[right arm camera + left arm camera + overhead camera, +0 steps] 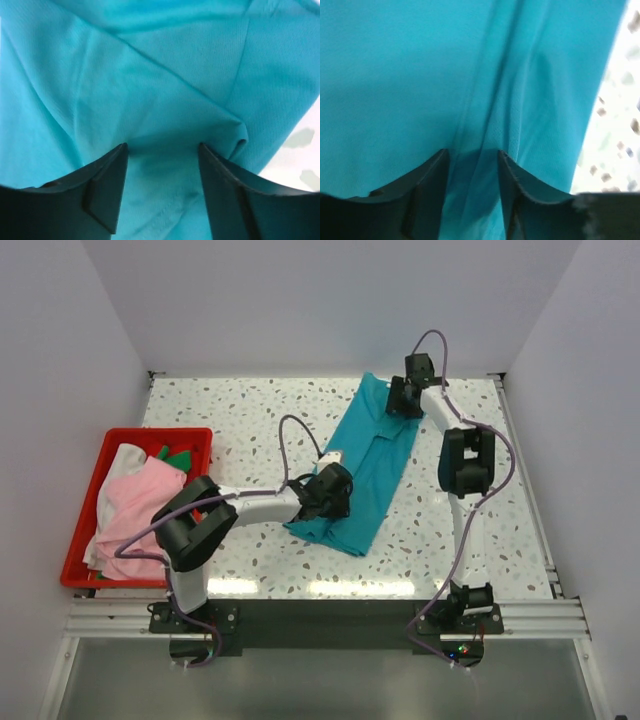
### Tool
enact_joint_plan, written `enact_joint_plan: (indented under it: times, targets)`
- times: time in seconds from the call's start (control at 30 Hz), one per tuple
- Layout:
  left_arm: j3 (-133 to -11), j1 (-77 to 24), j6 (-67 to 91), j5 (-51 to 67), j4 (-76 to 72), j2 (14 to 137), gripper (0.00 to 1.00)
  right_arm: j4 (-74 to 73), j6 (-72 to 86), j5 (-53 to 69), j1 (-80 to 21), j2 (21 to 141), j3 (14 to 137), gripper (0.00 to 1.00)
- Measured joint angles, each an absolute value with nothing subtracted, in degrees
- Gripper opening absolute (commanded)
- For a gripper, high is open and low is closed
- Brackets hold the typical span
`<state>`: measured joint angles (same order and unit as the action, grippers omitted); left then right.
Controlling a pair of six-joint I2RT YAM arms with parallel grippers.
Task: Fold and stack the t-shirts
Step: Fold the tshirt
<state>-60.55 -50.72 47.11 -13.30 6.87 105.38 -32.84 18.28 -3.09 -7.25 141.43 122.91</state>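
Note:
A teal t-shirt (368, 472) lies on the speckled table as a long strip, folded lengthwise and running from back right to front middle. My left gripper (340, 490) is low over its near left part. There the jaws (473, 151) stand open, and a raised crease of teal cloth (490, 100) runs between the tips. My right gripper (400, 400) is at the shirt's far end. It is open too (163, 145), tips down on the wrinkled teal cloth (165, 75), and nothing is pinched. A light pink t-shirt (135, 505), a white piece (125, 460) and dark green cloth (178, 457) lie heaped together.
The heap sits in a red plastic bin (160, 432) at the table's left edge. Bare speckled tabletop (250, 400) lies between the bin and the teal shirt, and also to the right of the shirt (500, 530). White walls close in the back and sides.

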Motion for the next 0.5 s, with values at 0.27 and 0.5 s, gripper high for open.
enact_joint_plan:
  times: [0.27, 0.5]
  targets:
    - [-66.0, -51.5, 46.6, -7.6, 8.8, 106.7, 0.67, -35.4, 13.3, -5.1, -9.7, 140.9, 129.5, 0.85]
    - [-63.0, -44.7, 44.0, -9.2, 11.6, 98.9, 0.64, -34.9, 16.6, -7.4, -11.1, 124.6, 111.4, 0.68]
